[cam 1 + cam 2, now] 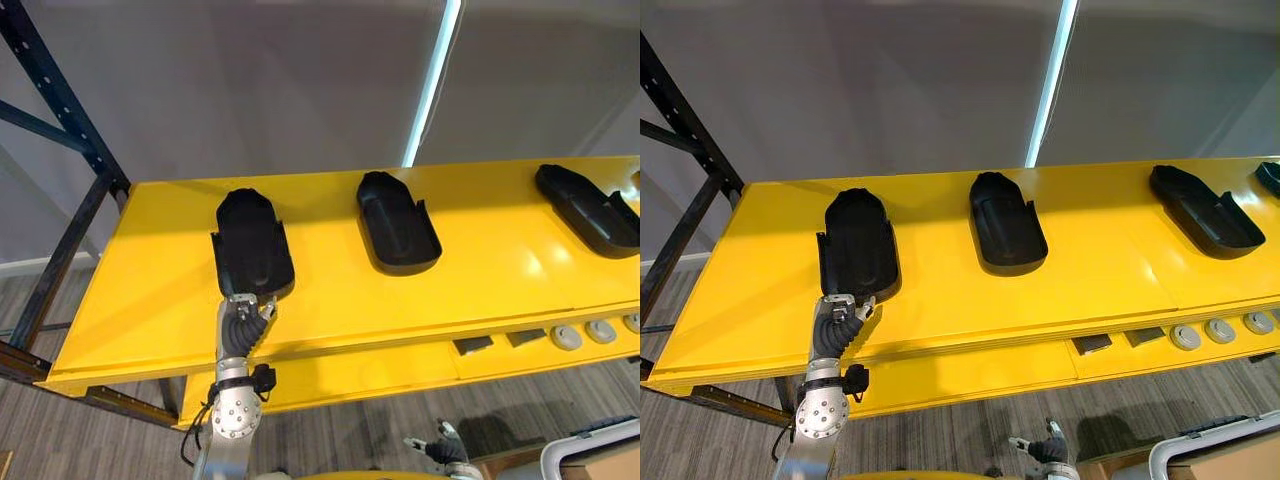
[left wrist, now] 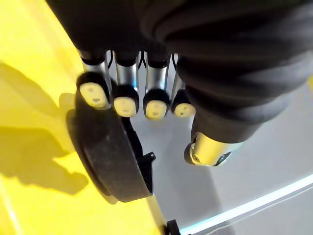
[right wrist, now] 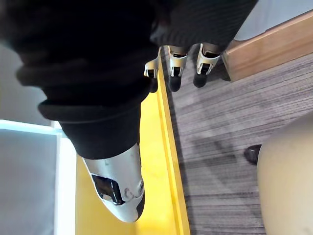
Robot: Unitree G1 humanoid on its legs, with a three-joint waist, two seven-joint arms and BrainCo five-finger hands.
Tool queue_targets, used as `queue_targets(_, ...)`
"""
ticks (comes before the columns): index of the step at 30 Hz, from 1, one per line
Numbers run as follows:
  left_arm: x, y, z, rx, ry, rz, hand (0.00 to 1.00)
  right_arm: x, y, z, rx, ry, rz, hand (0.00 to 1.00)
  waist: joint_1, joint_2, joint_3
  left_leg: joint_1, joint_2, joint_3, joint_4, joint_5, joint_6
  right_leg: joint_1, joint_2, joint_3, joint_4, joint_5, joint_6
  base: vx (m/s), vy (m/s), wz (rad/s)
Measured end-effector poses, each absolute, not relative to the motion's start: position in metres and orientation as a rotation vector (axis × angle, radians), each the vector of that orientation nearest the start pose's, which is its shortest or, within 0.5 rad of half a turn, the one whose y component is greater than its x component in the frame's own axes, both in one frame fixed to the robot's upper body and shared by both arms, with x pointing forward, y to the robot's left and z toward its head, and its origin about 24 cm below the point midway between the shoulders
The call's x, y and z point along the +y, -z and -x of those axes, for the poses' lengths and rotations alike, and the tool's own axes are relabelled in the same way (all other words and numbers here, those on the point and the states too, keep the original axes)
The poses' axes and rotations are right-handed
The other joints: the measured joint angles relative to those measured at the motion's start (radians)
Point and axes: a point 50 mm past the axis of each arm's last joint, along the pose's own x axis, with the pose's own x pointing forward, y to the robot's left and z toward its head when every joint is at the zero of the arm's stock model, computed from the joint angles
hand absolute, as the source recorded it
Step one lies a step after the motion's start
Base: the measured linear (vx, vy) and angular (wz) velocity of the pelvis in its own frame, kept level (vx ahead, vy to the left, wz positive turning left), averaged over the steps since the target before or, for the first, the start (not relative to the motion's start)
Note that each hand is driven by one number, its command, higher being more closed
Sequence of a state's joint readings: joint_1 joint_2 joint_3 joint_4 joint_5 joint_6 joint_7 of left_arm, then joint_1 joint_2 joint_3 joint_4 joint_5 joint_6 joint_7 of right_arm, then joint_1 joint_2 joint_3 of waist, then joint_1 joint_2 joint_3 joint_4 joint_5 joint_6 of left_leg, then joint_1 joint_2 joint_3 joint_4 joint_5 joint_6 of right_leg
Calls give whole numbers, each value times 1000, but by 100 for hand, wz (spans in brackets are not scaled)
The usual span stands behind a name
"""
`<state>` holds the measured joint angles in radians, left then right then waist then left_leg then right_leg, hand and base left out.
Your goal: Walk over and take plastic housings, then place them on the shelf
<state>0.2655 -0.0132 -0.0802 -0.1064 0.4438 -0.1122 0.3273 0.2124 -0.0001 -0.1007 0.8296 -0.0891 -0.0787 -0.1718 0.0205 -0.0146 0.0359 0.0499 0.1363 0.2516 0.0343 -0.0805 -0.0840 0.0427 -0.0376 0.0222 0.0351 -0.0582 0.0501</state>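
Left hand (image 1: 246, 308) lays loose fingers (image 2: 124, 104) on the leftmost housing (image 1: 252, 245) on the shelf (image 1: 480, 275); wrist view shows thumb (image 2: 208, 149) clear (right hand (image 3: 177, 64) slack, empty).

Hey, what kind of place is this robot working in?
Probably a factory or warehouse storage area: a yellow shelf on a dark steel rack frame, black plastic housings laid out in a row, and small round parts along the front edge.
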Motion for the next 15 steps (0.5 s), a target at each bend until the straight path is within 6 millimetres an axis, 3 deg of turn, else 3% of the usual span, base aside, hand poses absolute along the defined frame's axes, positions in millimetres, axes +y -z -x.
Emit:
queue_targets(9,152,-2,-213,73,-227,-453,100,-183,149,-91,967,269,114,0,-7,7,-18,49,-5,13,-99,58,-9,-14,11,7,0,0,0,3,-6,-4)
queue_targets(15,157,-2,-227,65,-234,-487,100,-185,150,-90,978,271,120,0,-9,9,-27,48,-15,8,-128,76,-9,-30,18,6,-4,3,-3,0,0,0)
